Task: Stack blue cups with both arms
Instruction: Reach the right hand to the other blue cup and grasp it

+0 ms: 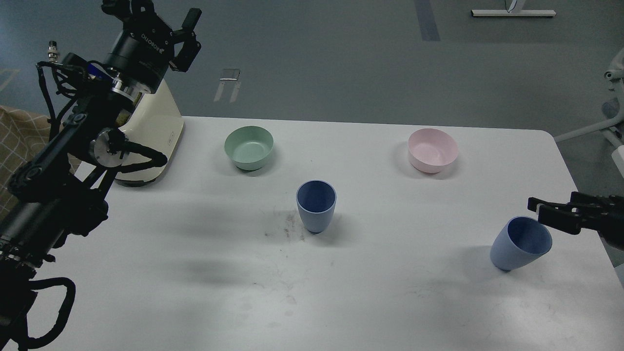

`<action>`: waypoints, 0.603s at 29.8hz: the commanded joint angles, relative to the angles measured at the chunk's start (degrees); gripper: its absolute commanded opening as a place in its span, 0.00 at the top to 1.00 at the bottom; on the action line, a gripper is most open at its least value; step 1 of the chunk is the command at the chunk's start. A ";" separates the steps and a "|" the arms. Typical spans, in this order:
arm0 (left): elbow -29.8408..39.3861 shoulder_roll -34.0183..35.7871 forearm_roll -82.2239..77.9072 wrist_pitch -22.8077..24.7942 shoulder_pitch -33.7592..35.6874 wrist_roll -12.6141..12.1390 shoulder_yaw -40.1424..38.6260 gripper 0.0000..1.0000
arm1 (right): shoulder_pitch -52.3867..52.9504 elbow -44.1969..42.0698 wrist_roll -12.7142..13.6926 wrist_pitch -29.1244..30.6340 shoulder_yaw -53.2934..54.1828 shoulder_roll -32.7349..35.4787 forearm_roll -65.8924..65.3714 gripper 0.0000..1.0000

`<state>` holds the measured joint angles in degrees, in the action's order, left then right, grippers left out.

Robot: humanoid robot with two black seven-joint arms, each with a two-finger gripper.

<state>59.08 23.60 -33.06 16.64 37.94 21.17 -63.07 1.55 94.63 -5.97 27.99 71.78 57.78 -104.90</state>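
One blue cup point(316, 205) stands upright at the middle of the white table point(195, 273). A second blue cup point(520, 243) stands near the table's right edge and looks tilted to the right in this view. My left gripper point(161, 14) is raised high at the far left, above a cream appliance, with its fingers spread and empty. My right gripper point(536, 207) comes in from the right edge. Its two fingertips sit just above and behind the right cup's rim, slightly apart, holding nothing.
A green bowl point(249, 147) stands at the back centre-left and a pink bowl point(433, 150) at the back right. A cream appliance point(151, 141) stands at the back left, under my left arm. Dark scuff marks lie left of the middle cup.
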 commanded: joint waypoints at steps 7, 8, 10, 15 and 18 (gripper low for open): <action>0.07 -0.66 -0.34 -0.29 0.12 -0.25 0.41 0.02 | -0.41 -0.41 0.08 0.01 -2.96 -2.32 -2.76 0.26; 0.07 -0.66 -0.34 -0.55 0.12 -0.25 0.41 0.02 | -0.41 -0.50 0.08 0.01 -2.96 -3.02 -2.85 0.28; 0.07 -0.66 -0.34 -0.99 0.12 -0.25 0.49 0.02 | -0.41 -0.50 0.52 0.01 -3.23 -3.29 -2.85 0.34; 0.07 -0.93 -0.43 -1.78 0.12 -0.25 0.58 0.02 | -0.49 -0.50 1.58 0.01 -3.31 -3.38 -4.96 0.50; 0.07 -1.45 -0.43 -1.78 0.20 -0.25 0.58 0.02 | -0.49 -0.50 1.58 0.01 -3.31 -3.38 -5.05 0.50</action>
<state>59.15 22.55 -33.49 14.91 38.06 20.92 -62.50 1.09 94.12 -4.49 27.99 68.47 54.43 -109.66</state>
